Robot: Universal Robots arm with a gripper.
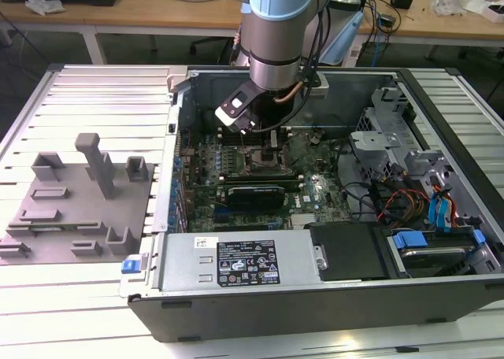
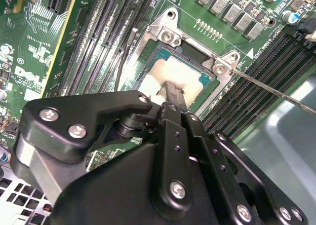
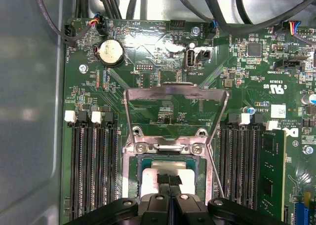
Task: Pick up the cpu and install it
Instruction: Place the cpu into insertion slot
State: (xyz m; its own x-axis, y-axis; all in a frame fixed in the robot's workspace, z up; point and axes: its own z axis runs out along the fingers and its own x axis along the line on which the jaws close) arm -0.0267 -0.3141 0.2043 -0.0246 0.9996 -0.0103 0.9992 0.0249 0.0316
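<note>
The cpu (image 3: 154, 178) (image 2: 174, 73), a thin square chip with a silvery-white top, lies flat inside the black-framed motherboard socket (image 3: 135, 171). The socket's metal load plate (image 3: 175, 91) stands raised behind it. My gripper (image 3: 168, 179) (image 2: 173, 93) hangs directly over the chip's middle with its two narrow fingertips pressed together, at or just above the chip's top; whether they touch it I cannot tell. In the exterior view the arm reaches down into the open computer case, with the gripper (image 1: 261, 141) above the socket (image 1: 263, 162).
Memory slots (image 3: 91, 166) flank the socket, with a fitted memory stick (image 3: 272, 171) on one side. A thin retention lever (image 3: 215, 169) stands beside the socket. Grey plastic blocks (image 1: 79, 194) sit at the exterior view's left. The power supply (image 1: 244, 260) and drive cage (image 1: 394, 146) crowd the case.
</note>
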